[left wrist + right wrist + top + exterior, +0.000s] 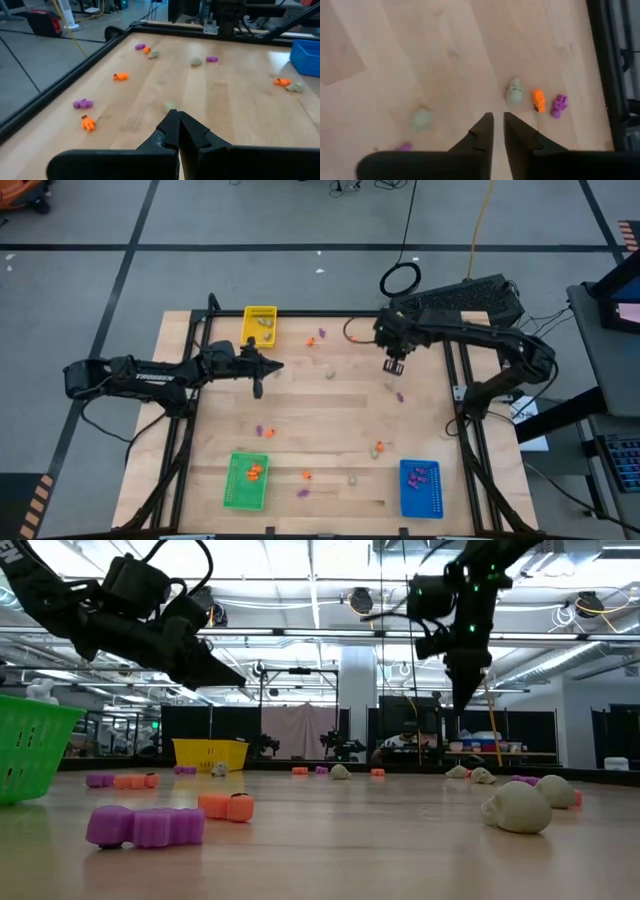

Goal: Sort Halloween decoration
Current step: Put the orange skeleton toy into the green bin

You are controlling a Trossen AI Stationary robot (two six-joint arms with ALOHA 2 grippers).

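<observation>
The Halloween decoration lies scattered over the wooden table (340,415) as small orange, purple and beige trinkets. A beige one (170,106) lies just ahead of my left gripper (177,119), which hovers shut and nearly level at the far left (272,366). My right gripper (393,367) hangs pointing down over the far right part, above the wood. A narrow gap shows between its fingertips (497,119), with nothing in it. A beige (514,91), an orange (538,100) and a purple trinket (559,106) lie on the table beyond it.
A yellow tray (260,325) with beige pieces stands at the far edge. At the near left a green tray (246,480) holds orange pieces, and at the near right a blue tray (420,488) holds purple ones. Black frame rails (462,395) border the table.
</observation>
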